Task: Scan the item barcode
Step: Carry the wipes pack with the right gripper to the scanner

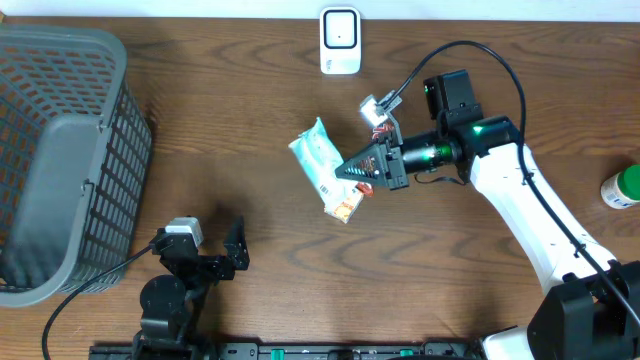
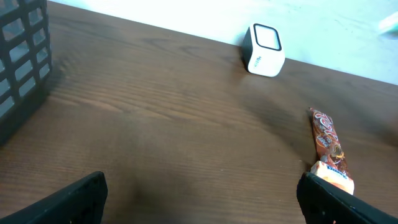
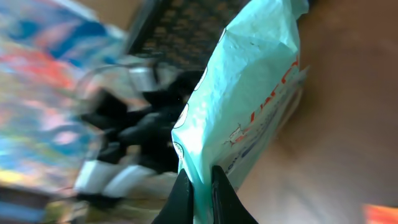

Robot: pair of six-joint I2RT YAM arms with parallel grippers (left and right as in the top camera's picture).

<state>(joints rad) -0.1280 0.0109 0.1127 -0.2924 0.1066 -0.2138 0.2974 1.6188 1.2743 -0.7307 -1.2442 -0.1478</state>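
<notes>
Your right gripper is clamped tight on one edge of the mint-green snack packet, mid-table and just near of the white barcode scanner, probably so its printed faces stay uncovered (left gripper sits near-left, spread wide, empty).

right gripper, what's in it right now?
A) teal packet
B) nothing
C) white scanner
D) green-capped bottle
A: in the right wrist view the right gripper is pinched shut on the edge of the teal packet, and the overhead view shows it at that same packet.
</notes>
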